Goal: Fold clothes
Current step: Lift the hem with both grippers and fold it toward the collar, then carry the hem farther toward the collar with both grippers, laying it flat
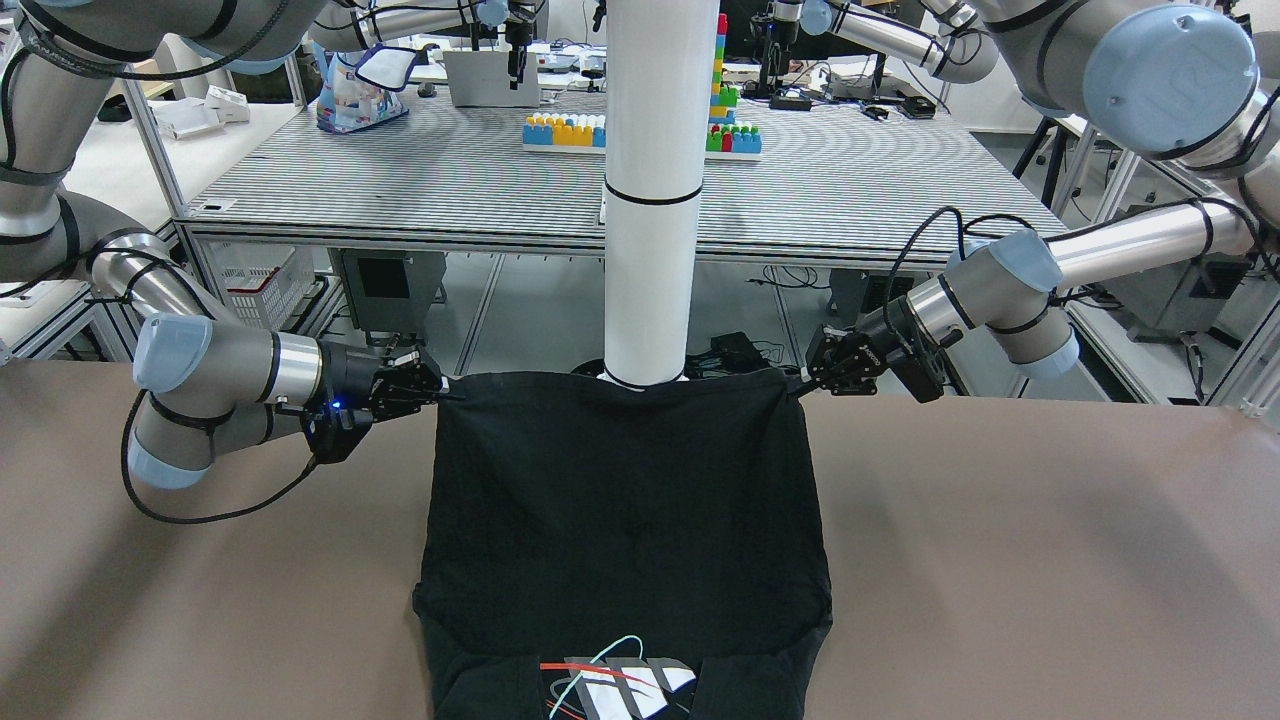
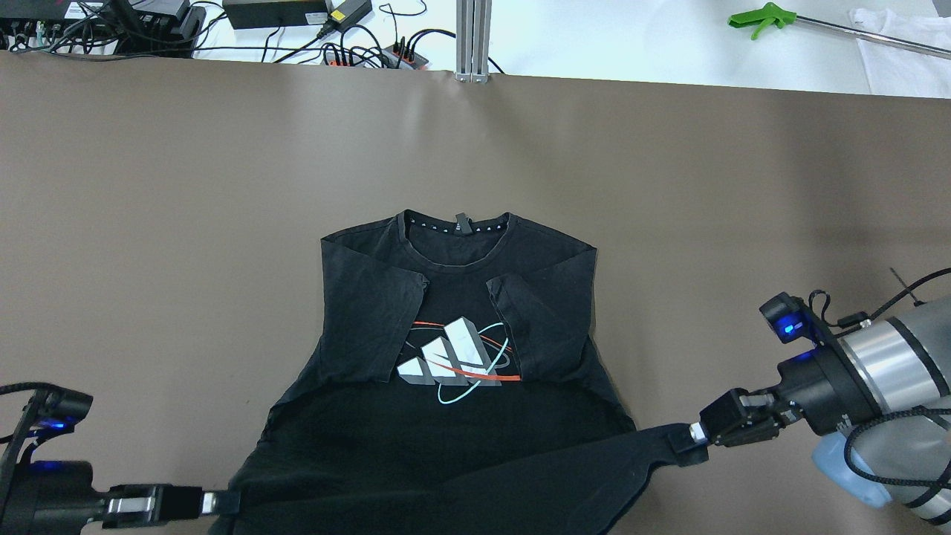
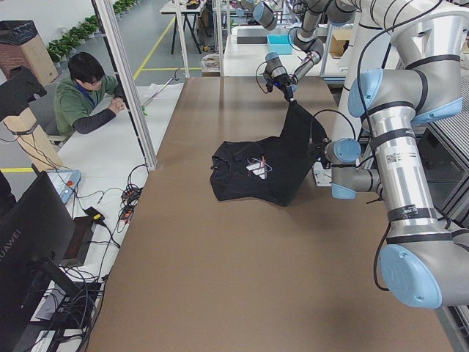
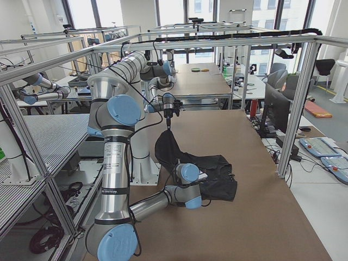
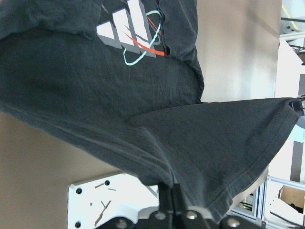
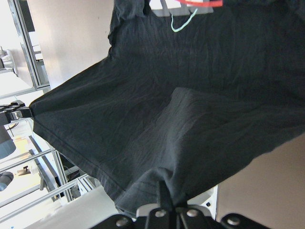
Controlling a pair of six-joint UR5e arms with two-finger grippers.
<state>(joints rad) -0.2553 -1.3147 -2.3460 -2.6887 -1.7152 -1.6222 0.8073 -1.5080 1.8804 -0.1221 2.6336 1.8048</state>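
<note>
Item, left claw [image 2: 212, 503]: sitting at the near left edge of the brown worktop [image 2: 186, 186], it is clamping shut on the left hem corner of the black T-shirt [image 2: 461, 438], with the left wrist view showing the hemmed edge pinched between its fingers. Item, black T-shirt: it is lying at the middle of the worktop, chest side up and collar [image 2: 461, 223] pointing away from the robot. Both short sleeves [image 2: 371, 312] are lying folded inward over the chest. A white, red and pale-blue logo [image 2: 457, 360] is showing between them. The bottom hem is being held up off the worktop and stretched taut between the two claws, while the collar end is resting flat. In the side views the lifted part is hanging as a sloping sheet down to the flat part. Item, right claw [image 2: 687, 438]: sitting at the near right, it is pinching shut on the right hem corner, and a blue light is glowing on its wrist. Item, white pillar [image 1: 650, 200]: it is standing upright just behind the raised hem in the front-facing view. Item, green clamp tool [image 2: 758, 16]: it is lying on the white bench beyond the worktop's far right edge. Item, a person [image 3: 84, 99]: sitting at a side bench, well apart from the T-shirt.
</note>
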